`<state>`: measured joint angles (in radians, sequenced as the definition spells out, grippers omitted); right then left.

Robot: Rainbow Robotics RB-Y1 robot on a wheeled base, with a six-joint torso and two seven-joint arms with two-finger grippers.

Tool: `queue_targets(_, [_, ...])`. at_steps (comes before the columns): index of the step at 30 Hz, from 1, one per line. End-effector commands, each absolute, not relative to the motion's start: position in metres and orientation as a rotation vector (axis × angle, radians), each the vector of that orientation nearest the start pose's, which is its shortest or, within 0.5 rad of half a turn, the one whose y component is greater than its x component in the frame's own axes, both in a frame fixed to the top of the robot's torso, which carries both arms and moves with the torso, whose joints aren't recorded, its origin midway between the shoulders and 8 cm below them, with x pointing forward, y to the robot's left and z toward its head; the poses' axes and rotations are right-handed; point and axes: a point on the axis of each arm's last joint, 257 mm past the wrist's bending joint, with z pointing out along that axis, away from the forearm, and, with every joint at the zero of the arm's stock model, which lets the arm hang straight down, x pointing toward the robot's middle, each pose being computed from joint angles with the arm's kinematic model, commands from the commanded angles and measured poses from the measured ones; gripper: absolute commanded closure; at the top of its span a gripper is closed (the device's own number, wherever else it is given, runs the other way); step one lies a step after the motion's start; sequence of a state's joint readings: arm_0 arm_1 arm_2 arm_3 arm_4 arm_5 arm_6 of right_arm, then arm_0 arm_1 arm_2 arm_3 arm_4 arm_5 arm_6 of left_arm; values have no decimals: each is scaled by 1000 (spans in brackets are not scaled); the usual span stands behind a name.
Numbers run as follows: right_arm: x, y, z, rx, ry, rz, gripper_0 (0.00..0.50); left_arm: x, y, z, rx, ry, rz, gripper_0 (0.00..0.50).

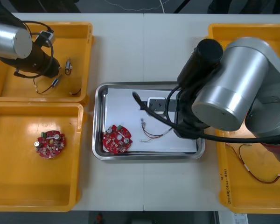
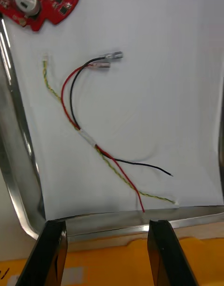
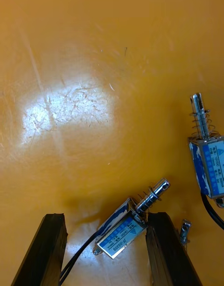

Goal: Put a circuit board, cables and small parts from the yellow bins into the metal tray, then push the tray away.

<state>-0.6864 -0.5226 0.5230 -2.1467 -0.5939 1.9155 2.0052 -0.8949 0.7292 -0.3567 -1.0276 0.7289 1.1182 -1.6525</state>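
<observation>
Right gripper [image 2: 106, 230], fingers [image 2: 50, 253] spread wide and empty, hangs over the edge of the metal tray [image 1: 98, 116] at the centre of the front view. There a red and black cable [image 2: 87, 137] crosses a twisted green and yellow cable [image 2: 161, 198] on the white lining, with a round red circuit board [image 1: 116, 138] beyond them in the tray's lower left corner. Left gripper [image 3: 105, 220], fingers likewise spread, straddles a small metal part [image 3: 128, 223] on the floor of the yellow bin [image 1: 79, 37] at upper left, a second part [image 3: 207, 150] just beside it.

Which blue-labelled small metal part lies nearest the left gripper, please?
The small metal part between the left gripper's open fingers; the other small metal part lies outside them.
</observation>
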Motion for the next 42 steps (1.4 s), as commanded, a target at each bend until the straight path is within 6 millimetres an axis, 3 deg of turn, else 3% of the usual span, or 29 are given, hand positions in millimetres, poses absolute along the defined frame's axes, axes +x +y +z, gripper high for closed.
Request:
queue_targets(1, [428,-104,-140,-1644,1989,-342,0,647,330,-175,447,2393,193,0])
queue_targets(8, [456,-136,-103,-1415,2035,-363,0,645,331,-180,445,2396,189,0])
queue_targets(9, [462,-143,-94,-1368,2040,-371,0,645,331,-180,448,2395,190,60])
queue_targets(11, [467,-155,-85,-1304,2054,-373,0,644,332,-182,444,2398,189,327])
queue_targets(12, [470,-163,-81,-1262,2066,-368,0,644,333,-183,445,2400,189,499])
queue_targets(22, [494,-260,-54,-854,2193,-408,0,643,332,-185,444,2404,183,500])
queue_targets(32, [500,-310,-57,-646,2281,-434,0,643,339,-176,439,2396,192,500])
queue_targets(37, [503,-332,-79,-572,2378,-415,0,636,341,-153,420,2410,165,500])
queue_targets(42, [503,-353,-85,-473,2427,-373,0,622,343,-126,408,2435,142,500])
